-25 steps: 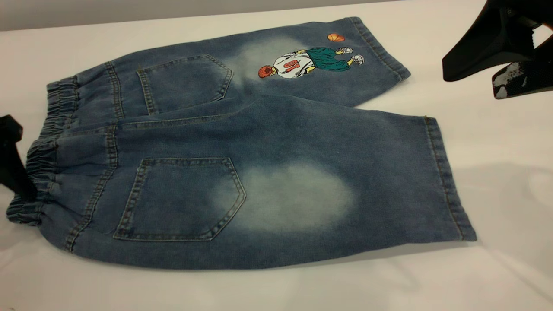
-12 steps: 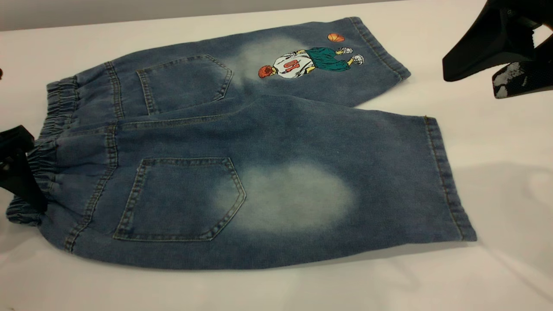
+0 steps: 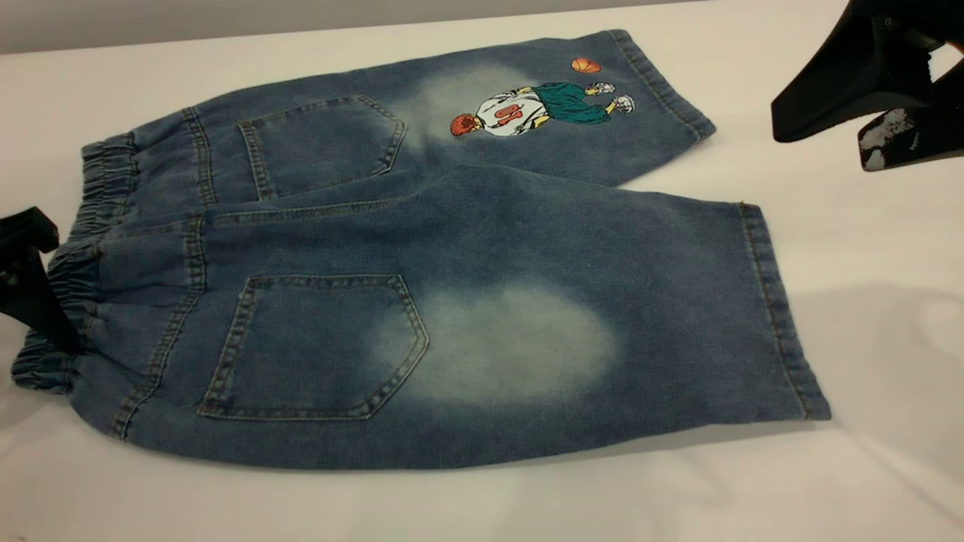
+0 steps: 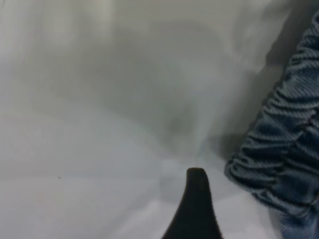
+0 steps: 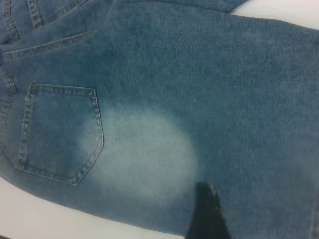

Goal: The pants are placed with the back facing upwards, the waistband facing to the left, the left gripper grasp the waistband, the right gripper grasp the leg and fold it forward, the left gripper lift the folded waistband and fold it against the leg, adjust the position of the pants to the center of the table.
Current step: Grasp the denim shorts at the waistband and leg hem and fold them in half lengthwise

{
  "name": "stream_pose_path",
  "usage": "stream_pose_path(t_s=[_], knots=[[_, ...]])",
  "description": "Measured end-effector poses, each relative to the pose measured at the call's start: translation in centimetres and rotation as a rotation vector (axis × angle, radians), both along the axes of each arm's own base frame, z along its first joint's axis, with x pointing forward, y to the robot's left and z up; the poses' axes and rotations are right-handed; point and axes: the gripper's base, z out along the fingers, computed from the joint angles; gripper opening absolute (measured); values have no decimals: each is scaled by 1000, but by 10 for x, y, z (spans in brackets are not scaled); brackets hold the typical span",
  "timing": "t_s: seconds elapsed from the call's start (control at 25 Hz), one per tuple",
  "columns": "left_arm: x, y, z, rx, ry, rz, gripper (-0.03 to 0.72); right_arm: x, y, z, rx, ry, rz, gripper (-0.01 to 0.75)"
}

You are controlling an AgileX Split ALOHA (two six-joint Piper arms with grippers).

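The blue denim pants (image 3: 452,248) lie flat on the white table (image 3: 866,316), back pockets up. The ruched waistband (image 3: 75,286) is at the left. The plain leg (image 3: 572,331) with the pale oval lies nearest, and the printed leg (image 3: 542,105) lies behind it. My left gripper (image 3: 34,286), a plain black claw, stands open against the outer edge of the waistband. In the left wrist view one of its fingers (image 4: 197,209) rests on the table beside the waistband (image 4: 284,164). My right gripper (image 3: 819,147) hangs open above the table, right of the leg hems.
Bare tabletop surrounds the pants, with wide room at the front (image 3: 482,504) and right. In the right wrist view, a black finger (image 5: 207,214) hangs above the plain leg (image 5: 149,149) near a back pocket (image 5: 60,129).
The left gripper moved in against the waistband. The right gripper and the pants have stayed put.
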Motion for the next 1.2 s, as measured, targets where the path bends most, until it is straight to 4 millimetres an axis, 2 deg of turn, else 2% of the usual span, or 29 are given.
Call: stream_pose_path(t_s=[0.24,0.4,0.56,0.84,0.96,1.12,1.2], knots=[[-4,-1,-17,-12,63,18,541,0,0,0,0,0,2,427],[-3,0,-17,-7,56,19,538,0,0,0,0,1,2,427],[-2,0,-17,-2,42,33,494,0,0,0,0,1,2,427],[2,2,-17,17,1,62,373,0,0,0,2,2,2,427],[2,2,-18,16,1,62,277,-1,1,0,6,8,7,427],[3,2,-14,19,-6,28,103,-3,2,-1,23,41,20,427],[2,1,-9,16,-15,-9,90,-3,3,-4,33,70,7,427]])
